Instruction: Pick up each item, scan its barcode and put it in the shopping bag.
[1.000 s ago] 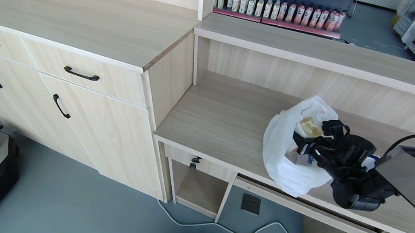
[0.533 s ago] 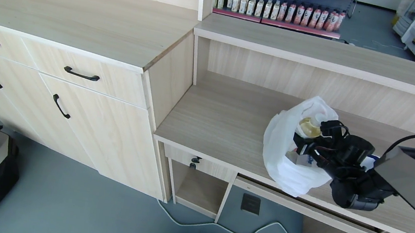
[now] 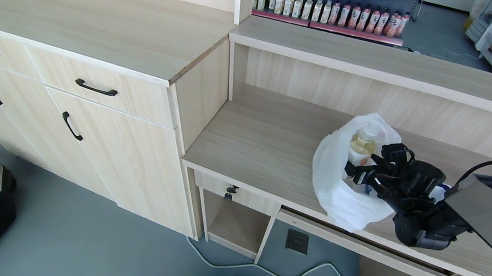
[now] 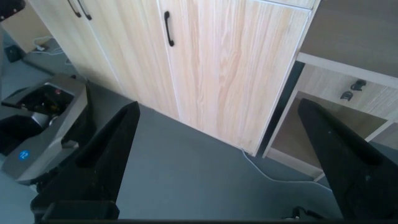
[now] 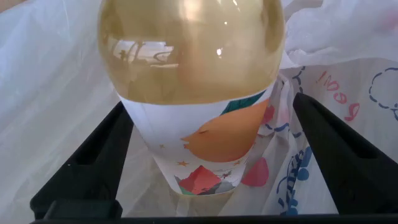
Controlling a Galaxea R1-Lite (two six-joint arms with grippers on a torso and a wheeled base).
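Bottle (image 3: 362, 145) of pale yellow drink stands upright inside the white bag (image 3: 331, 179), cap poking up through the bag's mouth. The bag sits on the low bench (image 3: 265, 140), right of the middle, its bottom bulging over the near edge. The right pincer (image 3: 361, 171) is at the bag's opening, coming in from the right. Up close, the bottle (image 5: 193, 93) stands between the two black fingers (image 5: 81, 162), and the right pincer (image 5: 211, 106) is spread wide with a sliver of bag (image 5: 56, 93) showing on each side, so no grip there. Down low on the left, the left pincer (image 4: 217, 106) hangs over the grey floor (image 4: 186, 168) in front of a cupboard door (image 4: 230, 56), spread apart and holding nothing.
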